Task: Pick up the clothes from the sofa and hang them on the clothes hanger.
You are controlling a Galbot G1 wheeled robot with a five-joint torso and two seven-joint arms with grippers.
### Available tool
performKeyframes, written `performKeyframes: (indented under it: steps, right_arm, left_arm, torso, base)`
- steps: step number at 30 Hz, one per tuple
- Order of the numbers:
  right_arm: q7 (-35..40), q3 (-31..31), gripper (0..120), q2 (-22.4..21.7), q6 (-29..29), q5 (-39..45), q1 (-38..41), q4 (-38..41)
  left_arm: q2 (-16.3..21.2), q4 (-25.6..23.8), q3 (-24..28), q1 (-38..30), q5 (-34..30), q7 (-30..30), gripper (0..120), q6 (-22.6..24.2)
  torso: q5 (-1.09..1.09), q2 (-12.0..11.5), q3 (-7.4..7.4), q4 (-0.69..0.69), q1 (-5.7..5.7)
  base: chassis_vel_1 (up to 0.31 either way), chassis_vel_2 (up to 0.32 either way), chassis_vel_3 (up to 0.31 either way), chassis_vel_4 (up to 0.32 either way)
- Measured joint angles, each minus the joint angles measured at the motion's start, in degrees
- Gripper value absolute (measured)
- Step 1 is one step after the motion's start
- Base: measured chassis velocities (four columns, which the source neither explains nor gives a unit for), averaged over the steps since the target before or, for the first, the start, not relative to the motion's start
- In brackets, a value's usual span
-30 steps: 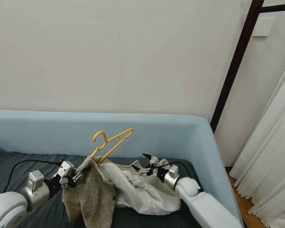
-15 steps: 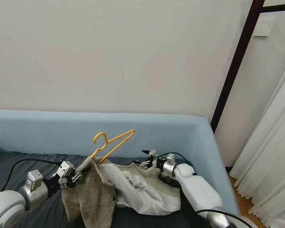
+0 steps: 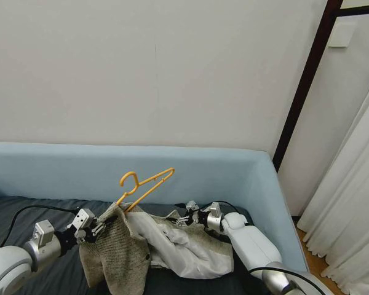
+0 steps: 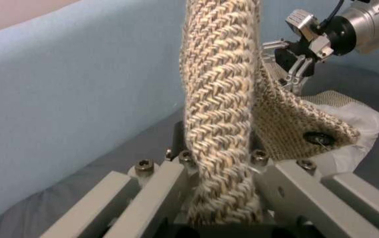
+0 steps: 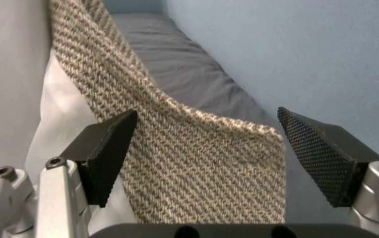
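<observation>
The right gripper (image 3: 189,217) has dipped to the cardigan (image 3: 120,258), jaws spread over its edge, while the left gripper (image 3: 93,232) (jaws pinching the knit) props it up for the hanger (image 3: 146,184).

No legible text, label, brand, number or sign recorded. Pale wall plate (image 3: 341,35) right of dark door frame (image 3: 301,92): face blank, nothing readable.

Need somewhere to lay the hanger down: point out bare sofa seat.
Bare: grey seat cushion between blue backrest and left gripper, shut on the knit cardigan. Crowded: from there to the open right gripper, under cardigan and orange hanger.
</observation>
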Motion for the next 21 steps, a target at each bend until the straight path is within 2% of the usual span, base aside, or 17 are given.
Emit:
performKeyframes:
  steps: [11, 14, 15, 17, 18, 20, 21]
  right_arm:
    - [0.52, -0.59, 77, -0.51, 0.74, -3.27, -0.92, 0.80]
    - [1.66, -1.10, 71, -0.50, 1.12, -3.46, -1.11, 0.96]
    - [2.03, -1.30, 63, -0.49, 1.30, -3.49, -1.21, 1.16]
    - [2.50, -1.45, 59, -0.49, 1.44, -3.51, -1.28, 1.33]
    - [3.31, -1.65, 53, -0.51, 1.66, -3.57, -1.36, 1.48]
    - [7.03, -1.91, 45, -0.53, 2.83, -3.75, -1.49, 1.85]
    - [8.94, -2.13, 45, -0.67, 3.61, -4.04, -1.55, 2.51]
  left_arm:
    - [-0.67, -0.15, -0.01, 0.13, 0.42, -0.23, 3, -0.02]
    - [-0.79, -0.20, -0.02, 0.22, 0.54, -0.27, 3, -0.09]
    - [-0.80, -0.21, -0.05, 0.22, 0.55, -0.29, 3, -0.16]
    - [-0.80, -0.21, -0.06, 0.23, 0.55, -0.30, 3, -0.20]
    - [-0.80, -0.19, -0.07, 0.21, 0.55, -0.31, 3, -0.22]
    - [-0.82, -0.11, -0.07, 0.15, 0.55, -0.34, 3, -0.25]
    - [-0.83, -0.06, -0.03, 0.10, 0.55, -0.34, 3, -0.28]
  torso:
    - [0.00, 0.00, 0.00, 0.00, 0.00]
    - [0.00, 0.00, 0.00, 0.00, -0.01]
    - [0.00, 0.00, 0.00, 0.00, 0.00]
    - [0.00, 0.00, 0.00, 0.00, 0.00]
    - [0.00, 0.00, 0.00, 0.00, 0.00]
    - [0.00, 0.00, 0.00, 0.00, 0.00]
    - [0.00, 0.00, 0.00, 0.00, 0.00]
  base:
    - [0.000, 0.000, 0.000, 0.000]
    - [0.000, 0.000, 0.000, 0.000]
    - [0.000, 0.000, 0.000, 0.000]
    - [0.000, 0.000, 0.000, 0.000]
    - [0.000, 0.000, 0.000, 0.000]
    - [0.000, 0.000, 0.000, 0.000]
    - [0.000, 0.000, 0.000, 0.000]
